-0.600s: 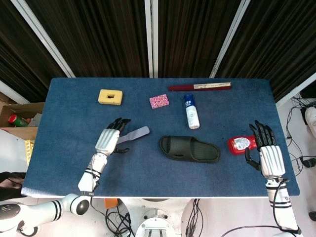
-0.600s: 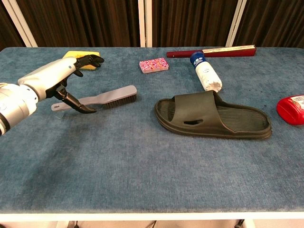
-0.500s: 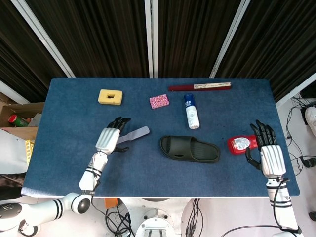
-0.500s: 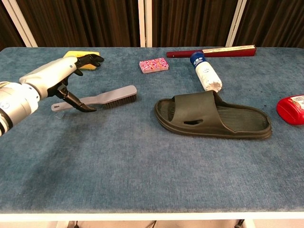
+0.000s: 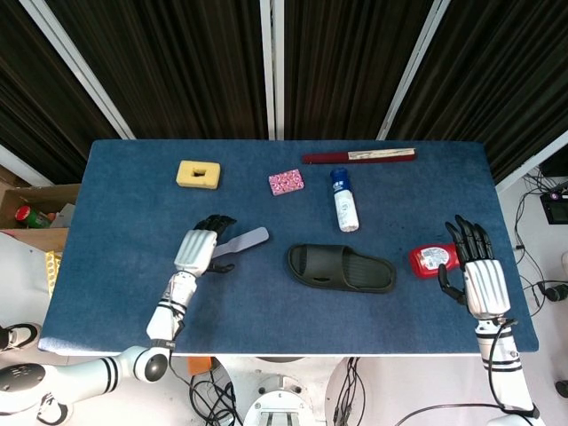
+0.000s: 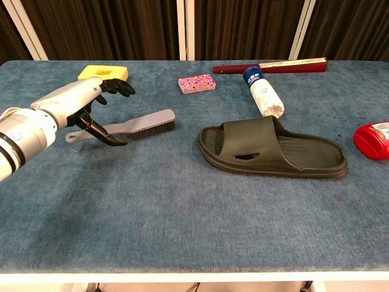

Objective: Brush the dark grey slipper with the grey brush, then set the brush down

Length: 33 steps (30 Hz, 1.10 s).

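The dark grey slipper (image 5: 341,268) (image 6: 273,149) lies flat in the middle of the blue table. Left of it, the grey brush (image 5: 241,240) (image 6: 137,125) rests on the cloth, bristles down and handle pointing left. My left hand (image 5: 200,247) (image 6: 79,106) hovers over the handle end. Its fingers are spread and bent downward, the thumb hooks in front of the handle, and nothing is gripped. My right hand (image 5: 475,271) hovers open near the table's right edge and shows only in the head view.
A red bottle (image 5: 433,258) (image 6: 372,140) lies just left of my right hand. At the back are a yellow sponge (image 5: 198,173) (image 6: 103,72), a pink block (image 5: 286,182) (image 6: 196,83), a white bottle (image 5: 343,201) (image 6: 263,92) and a dark red fan (image 5: 358,156) (image 6: 270,65).
My left hand has edged closer to the brush handle and its fingers have bent further down. The brush, slipper and right hand have stayed put.
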Each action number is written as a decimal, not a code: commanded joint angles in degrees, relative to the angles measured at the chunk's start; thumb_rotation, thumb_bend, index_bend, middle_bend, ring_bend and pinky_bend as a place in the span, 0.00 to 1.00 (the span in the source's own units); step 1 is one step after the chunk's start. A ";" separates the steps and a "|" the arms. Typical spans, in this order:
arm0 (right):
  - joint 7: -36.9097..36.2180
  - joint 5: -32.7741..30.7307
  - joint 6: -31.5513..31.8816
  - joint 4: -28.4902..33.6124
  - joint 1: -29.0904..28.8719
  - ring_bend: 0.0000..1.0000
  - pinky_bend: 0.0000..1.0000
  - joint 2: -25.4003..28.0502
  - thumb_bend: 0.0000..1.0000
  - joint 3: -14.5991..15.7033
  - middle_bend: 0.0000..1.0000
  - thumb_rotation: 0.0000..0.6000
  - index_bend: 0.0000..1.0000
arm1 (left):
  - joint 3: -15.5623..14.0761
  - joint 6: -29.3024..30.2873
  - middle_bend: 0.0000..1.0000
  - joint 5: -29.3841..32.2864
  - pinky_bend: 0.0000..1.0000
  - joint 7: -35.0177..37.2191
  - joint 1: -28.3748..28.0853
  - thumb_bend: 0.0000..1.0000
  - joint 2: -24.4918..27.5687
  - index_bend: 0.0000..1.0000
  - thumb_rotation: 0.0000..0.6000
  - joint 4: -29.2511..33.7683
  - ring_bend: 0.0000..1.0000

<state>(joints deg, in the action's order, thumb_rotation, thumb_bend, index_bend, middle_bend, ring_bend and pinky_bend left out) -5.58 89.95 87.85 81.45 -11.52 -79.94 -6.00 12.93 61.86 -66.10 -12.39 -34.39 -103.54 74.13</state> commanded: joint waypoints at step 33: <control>-0.16 -0.35 -0.64 -0.53 0.13 0.00 0.00 -0.02 0.52 0.24 0.00 1.00 0.00 | 3.20 2.63 0.44 6.83 0.50 -8.77 -2.26 0.14 -8.07 0.45 0.70 -6.56 0.35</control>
<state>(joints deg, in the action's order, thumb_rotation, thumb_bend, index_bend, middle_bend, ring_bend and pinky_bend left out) -5.74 89.61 87.20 80.92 -11.40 -79.96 -5.76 16.13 64.65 -59.43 -20.99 -36.50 -111.42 67.79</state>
